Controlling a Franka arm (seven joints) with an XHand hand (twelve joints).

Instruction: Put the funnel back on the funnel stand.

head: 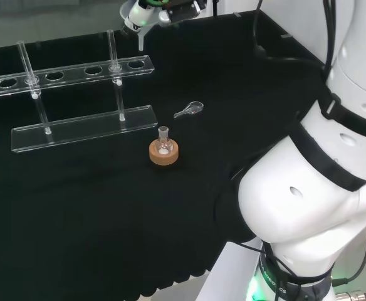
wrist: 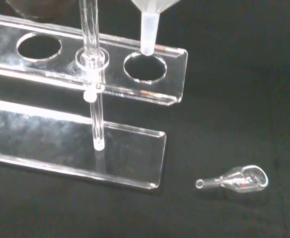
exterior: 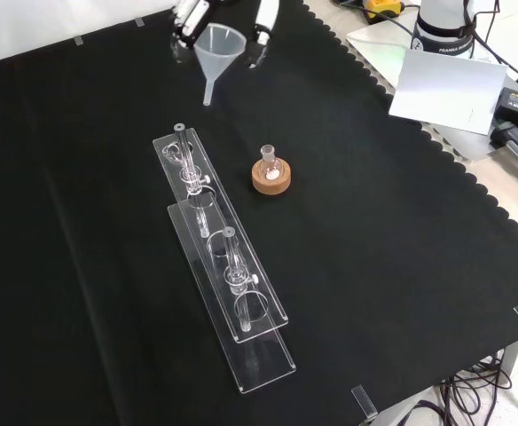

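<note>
We are holding the funnel (exterior: 220,46) up in the air with the hand's (exterior: 188,18) fingers wrapped around it, its spout hanging well above the level of the funnel stand (exterior: 228,297).

**Robot hand raised at the far end of its reach**

The white arm stretched out over the surface (exterior: 108,222), its big links standing at the head view's right. The robot hand (exterior: 263,22) hung high, fingers pointing down and curled round what it held
</note>
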